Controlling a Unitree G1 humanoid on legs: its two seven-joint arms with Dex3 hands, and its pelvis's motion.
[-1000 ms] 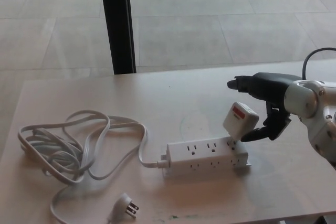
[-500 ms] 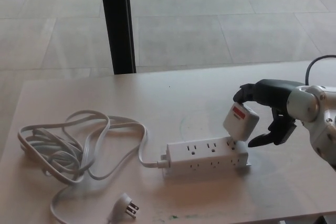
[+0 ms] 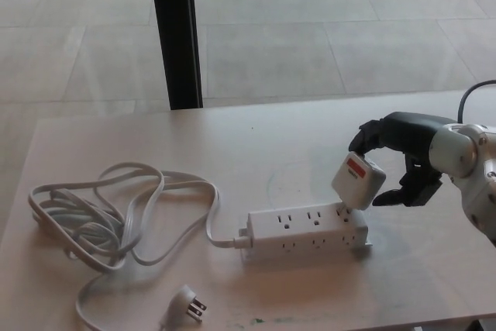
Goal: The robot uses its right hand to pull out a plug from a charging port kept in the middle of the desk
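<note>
A white power strip (image 3: 306, 231) lies in the middle of the desk (image 3: 256, 145). At its right end a white plug (image 3: 357, 181) with a red label sits tilted in a socket. My right hand (image 3: 403, 153) comes in from the right. Its fingers (image 3: 366, 136) curl over the plug's top edge, and the thumb (image 3: 395, 196) is just short of the plug's right side. The plug's prongs are hidden. My left hand does not show.
The strip's white cord (image 3: 101, 215) lies coiled on the left of the desk, ending in a loose plug (image 3: 187, 305) near the front edge. A black pillar (image 3: 175, 32) stands behind the desk on a tiled floor.
My right hand's fingers, stretched out above the plug a second ago, have curled down onto its top, and the thumb has drawn back just clear of its side. The plug stays in the strip.
</note>
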